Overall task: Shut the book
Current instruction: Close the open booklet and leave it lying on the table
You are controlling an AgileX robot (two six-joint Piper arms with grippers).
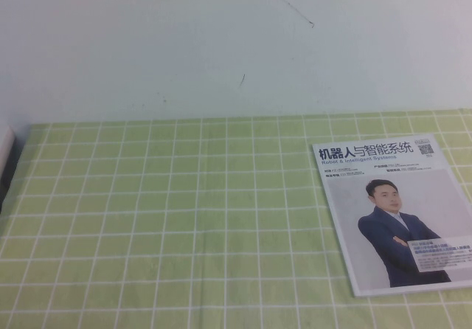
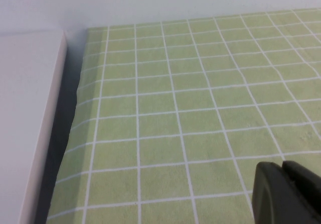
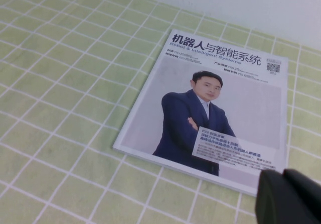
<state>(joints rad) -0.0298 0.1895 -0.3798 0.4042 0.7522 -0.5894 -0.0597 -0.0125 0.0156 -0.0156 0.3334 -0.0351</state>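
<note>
The book (image 1: 391, 211) is a magazine with a man in a dark blue suit on its cover. It lies closed and flat on the green checked cloth (image 1: 162, 218), at the right side of the table. In the right wrist view the book (image 3: 210, 108) fills the middle, and my right gripper (image 3: 283, 176) hovers just off its near corner, fingers together with nothing between them. My left gripper (image 2: 283, 170) is over bare cloth (image 2: 175, 113) at the table's left, also shut and empty. Neither gripper shows in the high view.
A white wall (image 1: 221, 41) rises right behind the table. A white panel (image 2: 27, 108) stands beside the cloth's left edge, with a dark gap between them; its corner (image 1: 4, 146) shows in the high view.
</note>
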